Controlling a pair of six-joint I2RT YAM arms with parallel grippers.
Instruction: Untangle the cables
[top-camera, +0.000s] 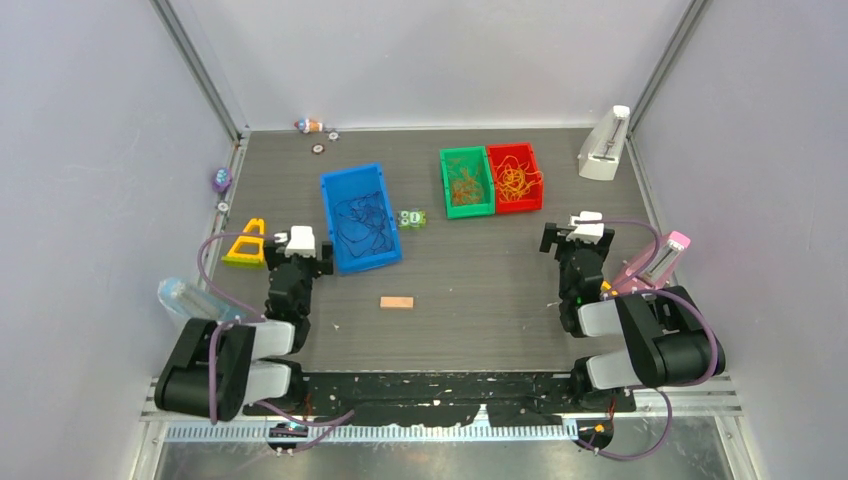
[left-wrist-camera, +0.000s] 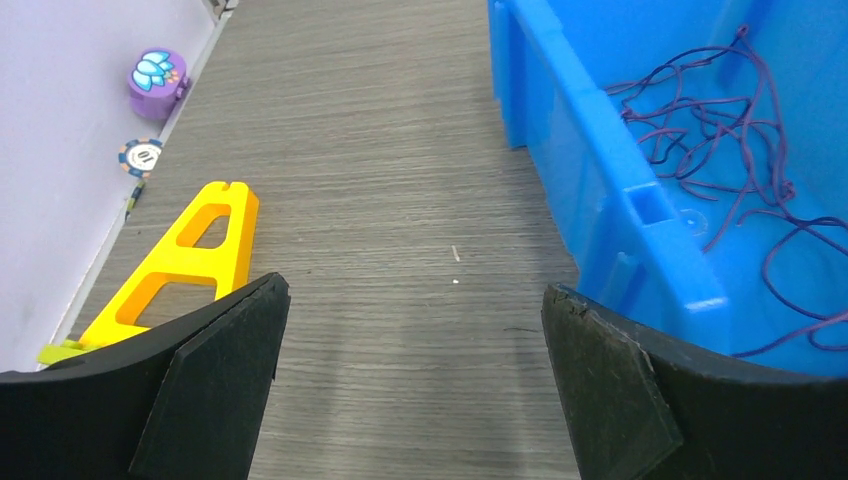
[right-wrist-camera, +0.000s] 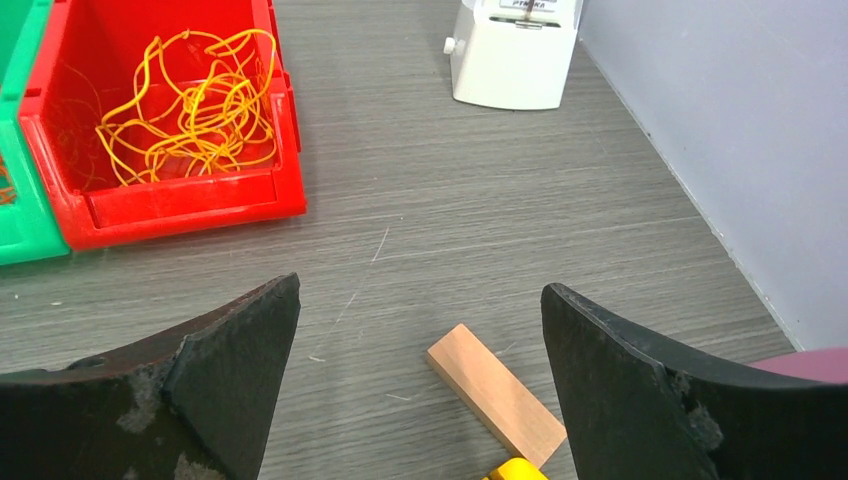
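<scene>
Dark purple cables (top-camera: 358, 215) lie in a loose tangle in the blue bin (top-camera: 340, 180), at the right of the left wrist view (left-wrist-camera: 720, 150). Orange cables (top-camera: 466, 185) fill the green bin (top-camera: 446, 180). Yellow cables (top-camera: 516, 180) are heaped in the red bin (top-camera: 530, 160), also at the upper left of the right wrist view (right-wrist-camera: 190, 110). My left gripper (top-camera: 300, 240) (left-wrist-camera: 415, 295) is open over bare table, just left of the blue bin. My right gripper (top-camera: 578, 228) (right-wrist-camera: 420, 290) hangs open below the red bin, holding nothing.
A yellow triangular frame (top-camera: 246, 243) (left-wrist-camera: 170, 270) lies left of the left gripper. A wooden block (right-wrist-camera: 495, 393) sits under the right gripper, another (top-camera: 397, 302) at mid-table. A white device (top-camera: 605, 145) stands back right, a small green toy (top-camera: 412, 219) beside the blue bin.
</scene>
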